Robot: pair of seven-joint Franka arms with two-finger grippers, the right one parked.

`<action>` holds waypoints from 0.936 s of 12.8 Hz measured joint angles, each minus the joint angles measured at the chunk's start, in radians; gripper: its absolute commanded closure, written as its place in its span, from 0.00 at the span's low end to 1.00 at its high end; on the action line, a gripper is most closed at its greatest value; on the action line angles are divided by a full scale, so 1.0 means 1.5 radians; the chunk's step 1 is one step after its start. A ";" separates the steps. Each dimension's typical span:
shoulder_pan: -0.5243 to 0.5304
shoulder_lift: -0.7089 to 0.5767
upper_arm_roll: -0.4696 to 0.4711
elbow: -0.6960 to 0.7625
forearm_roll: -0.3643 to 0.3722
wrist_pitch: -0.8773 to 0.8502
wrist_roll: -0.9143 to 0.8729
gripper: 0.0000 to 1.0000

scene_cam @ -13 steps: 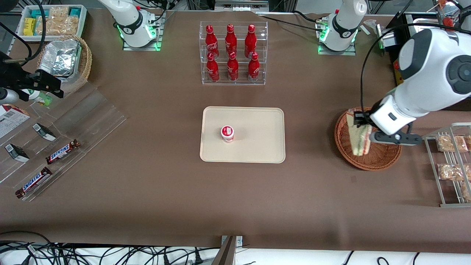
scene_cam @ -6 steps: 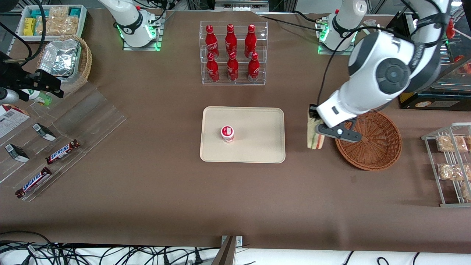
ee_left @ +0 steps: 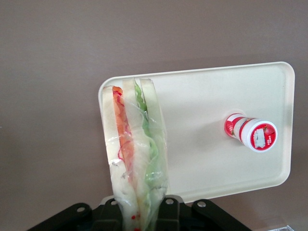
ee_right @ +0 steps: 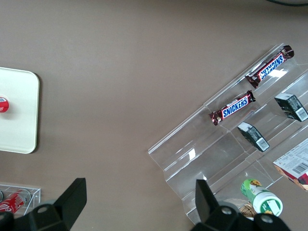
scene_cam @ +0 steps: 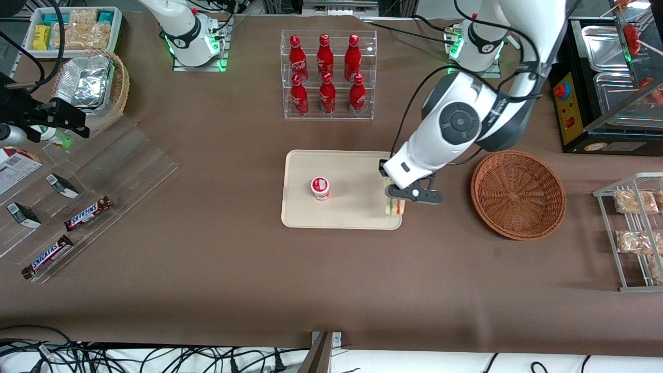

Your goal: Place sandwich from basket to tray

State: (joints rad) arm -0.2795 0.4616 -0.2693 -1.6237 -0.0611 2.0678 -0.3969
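In the front view, the gripper (scene_cam: 396, 199) is seen above the edge of the tray (scene_cam: 357, 215) that faces the basket (scene_cam: 518, 194), with the working arm reaching over it from above. The sandwich (scene_cam: 394, 207) is held in the jaws, only its lower end showing beneath the black gripper body, over the tray's corner nearest the front camera on the basket's end. The basket stands on the brown counter (scene_cam: 331, 280) well apart from the tray, toward the working arm's end, and nothing is seen inside it. A small red-and-white cup (scene_cam: 320, 187) stands upright on the tray, near its middle. An acrylic rack of red bottles (scene_cam: 327, 75) is placed farther from the front camera than the tray.

In the left wrist view, the jaws are closed on the sandwich (ee_left: 137, 154), which hangs wrapped in clear film with white bread and green and red filling visible. It is held above the tray (ee_left: 207, 168), over one of its corners, without touching the surface as far as can be told. The cup (ee_left: 252, 134) is seen upright on the tray, apart from the sandwich.

In the right wrist view, one end of the tray (ee_right: 17, 120) and the rim of the cup (ee_right: 3, 104) are shown, along with chocolate bars (ee_right: 232, 108) on a clear stepped stand (ee_right: 216, 159).
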 measured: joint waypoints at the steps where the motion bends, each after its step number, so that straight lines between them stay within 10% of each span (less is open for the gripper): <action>1: -0.008 0.012 0.000 0.000 0.001 0.014 -0.005 1.00; 12: -0.069 0.037 0.000 -0.161 0.094 0.233 -0.082 1.00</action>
State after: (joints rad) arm -0.3836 0.5177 -0.2693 -1.8648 0.0800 2.4168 -0.5203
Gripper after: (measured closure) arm 0.815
